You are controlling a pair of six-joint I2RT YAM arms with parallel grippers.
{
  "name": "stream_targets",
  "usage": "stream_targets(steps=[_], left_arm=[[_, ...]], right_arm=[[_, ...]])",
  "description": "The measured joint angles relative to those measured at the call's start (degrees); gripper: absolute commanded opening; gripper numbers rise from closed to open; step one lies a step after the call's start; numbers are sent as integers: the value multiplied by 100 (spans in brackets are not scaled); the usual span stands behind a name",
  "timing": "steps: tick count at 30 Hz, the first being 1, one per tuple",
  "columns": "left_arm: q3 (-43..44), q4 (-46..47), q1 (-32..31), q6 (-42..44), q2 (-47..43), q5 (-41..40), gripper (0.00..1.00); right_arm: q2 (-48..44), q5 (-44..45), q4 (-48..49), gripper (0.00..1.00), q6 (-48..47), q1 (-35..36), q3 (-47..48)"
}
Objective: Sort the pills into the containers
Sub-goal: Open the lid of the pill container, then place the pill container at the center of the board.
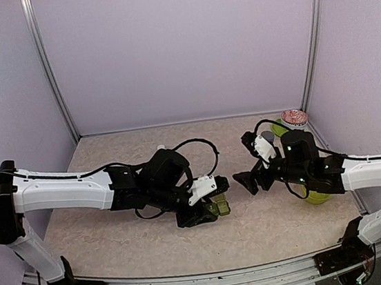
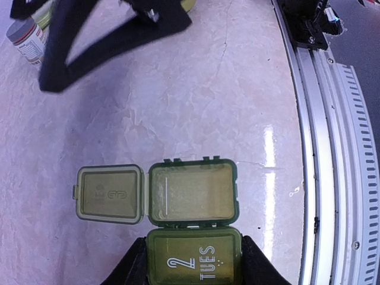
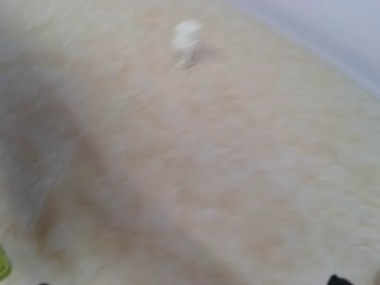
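While the left gripper (image 2: 194,268) pinches it by the closed cell marked "2 TUES", the pill box (image 2: 193,193) hangs above the table (image 1: 95,161), near the middle of the table's near half. The black fingers (image 2: 132,267) press on both sides of that cell. The next cell of the box stands open, its lid (image 2: 111,194) folded flat beside it and hinged to it.

Seen from above, the box (image 1: 219,206) shows as green cells sticking out from under the left gripper (image 1: 203,214).

The right gripper (image 1: 246,179) sits just to the right of the box and a little beyond it, apart from it and holding nothing, its jaws spread wide. The right wrist view is badly blurred and adds only table surface.

A bottle (image 1: 268,136) with a grey cap stands well beyond the box to the right; the left wrist view also shows the bottle (image 2: 27,38). A green bowl (image 1: 315,197) lies to the right of the box, partly under the right arm. A small white object (image 1: 161,147) stands beyond the box, behind the left arm; I cannot tell what it is. A metal rail (image 2: 332,148) runs along the table edge on the near side of the box.
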Motion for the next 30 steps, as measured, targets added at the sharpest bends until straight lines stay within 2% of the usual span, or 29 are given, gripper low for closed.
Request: stream_targets(steps=[10,20,30], left_arm=[[144,107,575,243,739,-2,12],[1005,173,1384,527,1864,149,12],[1650,282,1821,750,2538,173,13]], right_arm=[[-1071,719,144,100,358,-398,-476],[-1220,796,160,100,472,-435,-597],[-1281,789,188,100,481,-479,-625]])
